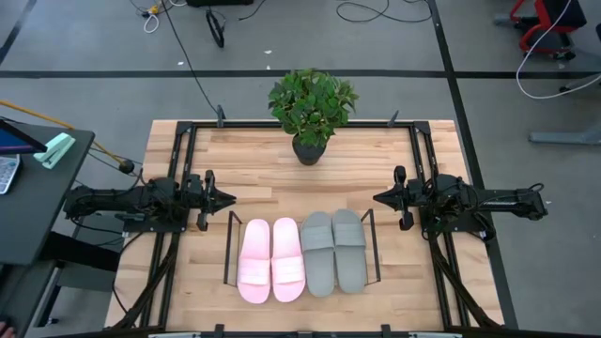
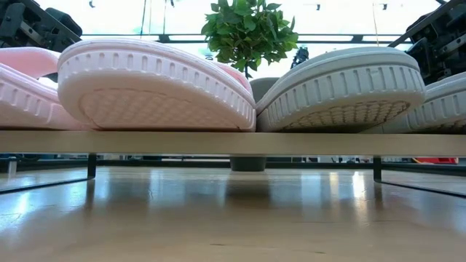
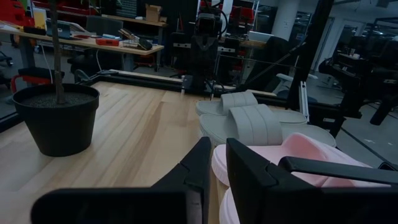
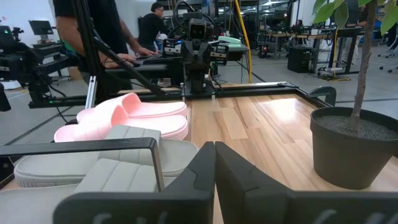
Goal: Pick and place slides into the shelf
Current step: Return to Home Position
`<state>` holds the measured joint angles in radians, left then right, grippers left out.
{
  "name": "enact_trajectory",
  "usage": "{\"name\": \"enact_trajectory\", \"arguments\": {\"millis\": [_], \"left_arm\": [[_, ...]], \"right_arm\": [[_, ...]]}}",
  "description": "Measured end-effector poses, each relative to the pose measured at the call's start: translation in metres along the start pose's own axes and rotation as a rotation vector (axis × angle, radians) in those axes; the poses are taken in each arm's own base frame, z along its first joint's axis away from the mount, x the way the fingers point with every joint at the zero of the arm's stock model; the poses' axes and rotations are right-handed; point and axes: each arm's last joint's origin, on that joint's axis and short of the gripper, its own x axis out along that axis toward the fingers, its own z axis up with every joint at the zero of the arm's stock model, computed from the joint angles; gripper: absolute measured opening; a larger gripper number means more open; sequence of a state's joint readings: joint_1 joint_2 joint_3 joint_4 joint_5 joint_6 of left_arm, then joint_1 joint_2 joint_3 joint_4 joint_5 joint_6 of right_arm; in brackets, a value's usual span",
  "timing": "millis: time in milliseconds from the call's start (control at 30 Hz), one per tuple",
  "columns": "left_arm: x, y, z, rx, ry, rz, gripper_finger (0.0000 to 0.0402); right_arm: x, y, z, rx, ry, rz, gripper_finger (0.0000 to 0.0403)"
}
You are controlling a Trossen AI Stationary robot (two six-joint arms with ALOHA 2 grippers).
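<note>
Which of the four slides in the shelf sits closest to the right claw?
The outer grey slide, at the shelf's right end; its grey mate and both pink slides lie farther from the right claw.

Left arm (image 1: 122,201) and right arm (image 1: 493,201) are matte black and blocky; left hand (image 1: 230,198) and right hand (image 1: 377,198) have angular, tapering black fingers (image 3: 194,171).

Saw pink slides (image 1: 271,260) and grey slides (image 1: 334,252) side by side within the shelf (image 1: 228,246). Found left gripper (image 1: 225,198) and right gripper (image 1: 380,198) flanking it, apart, pointing inward. Noted potted plant (image 1: 312,103) beyond.
</note>
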<state>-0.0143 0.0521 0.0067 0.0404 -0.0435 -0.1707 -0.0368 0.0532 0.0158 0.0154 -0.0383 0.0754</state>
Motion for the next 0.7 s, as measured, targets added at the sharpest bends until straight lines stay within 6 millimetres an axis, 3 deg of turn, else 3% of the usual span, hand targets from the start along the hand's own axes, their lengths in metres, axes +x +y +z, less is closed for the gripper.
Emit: {"name": "enact_trajectory", "arguments": {"millis": [700], "left_arm": [[0.0, 0.0, 0.0001, 0.0, 0.0, 0.0, 0.0055]], "right_arm": [[0.0, 0.0, 0.0, 0.0, 0.0, 0.0, 0.0014]]}}
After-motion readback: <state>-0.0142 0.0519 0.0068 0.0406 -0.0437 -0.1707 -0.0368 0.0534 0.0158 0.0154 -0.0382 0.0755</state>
